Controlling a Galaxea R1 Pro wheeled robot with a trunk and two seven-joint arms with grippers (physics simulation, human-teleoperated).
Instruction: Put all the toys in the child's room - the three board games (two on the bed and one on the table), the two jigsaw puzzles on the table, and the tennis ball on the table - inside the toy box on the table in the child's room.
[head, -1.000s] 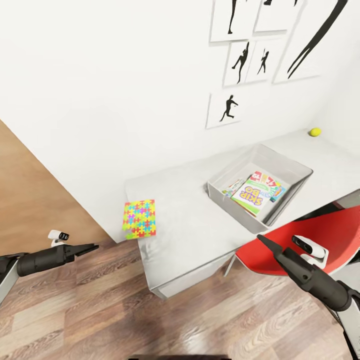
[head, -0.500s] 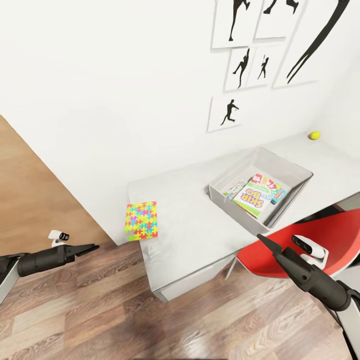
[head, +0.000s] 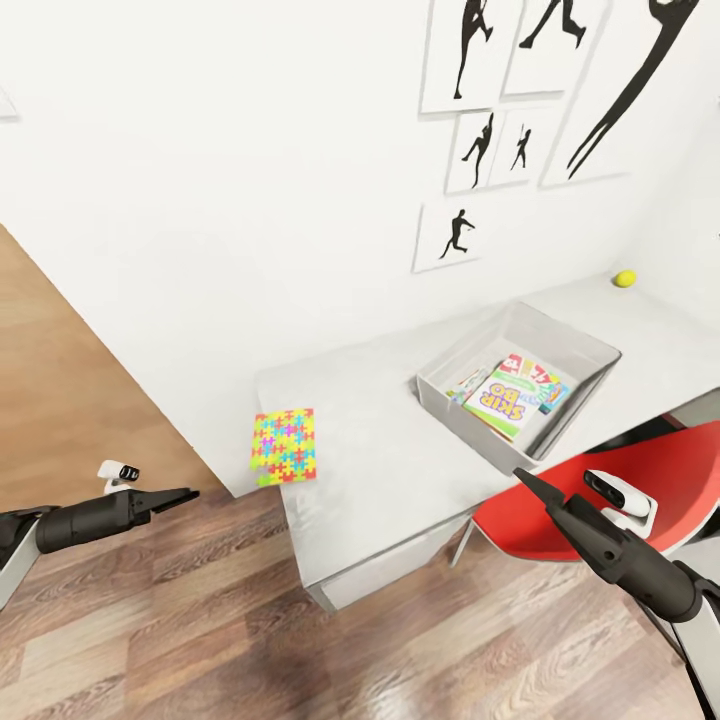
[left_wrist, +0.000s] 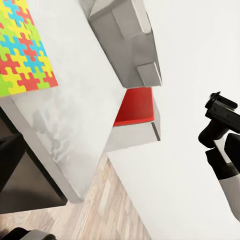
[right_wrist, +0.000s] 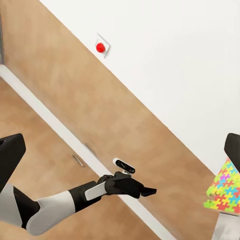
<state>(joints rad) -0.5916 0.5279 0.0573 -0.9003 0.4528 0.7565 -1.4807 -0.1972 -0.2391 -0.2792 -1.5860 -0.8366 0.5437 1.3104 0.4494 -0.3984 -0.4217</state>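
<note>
On the pale desk (head: 400, 460) in the head view, one jigsaw puzzle (head: 284, 446) lies flat at the left end, its edge at the desk's rim. Further along the top stands the toy box (head: 470, 418), a grey bin with game boxes (head: 510, 398) lying inside it, a green-and-white one uppermost. The tennis ball (head: 625, 279) sits at the far end of the desk by the white wall, well apart from the bin. A red chair (head: 600, 490) is pushed in beside the desk, below the bin. Black silhouette pictures (head: 520, 90) hang on the wall above. The left gripper (head: 185, 494) hangs over the wood floor (head: 200, 620), its fingers spread wide open, empty. The right gripper (head: 522, 479) hangs in front of the chair, fingers likewise wide open with nothing between them.

In the left wrist view, the puzzle (left_wrist: 22, 50) lies on the desk (left_wrist: 80, 100), the grey bin (left_wrist: 127, 40) stands beyond it, and the red seat (left_wrist: 136, 106) shows past the desk's edge.

In the right wrist view, the left arm's gripper (right_wrist: 145, 190) is seen against a wood-panelled wall (right_wrist: 75, 110), fingers open, and a corner of the puzzle (right_wrist: 224, 189) shows at the edge.
</note>
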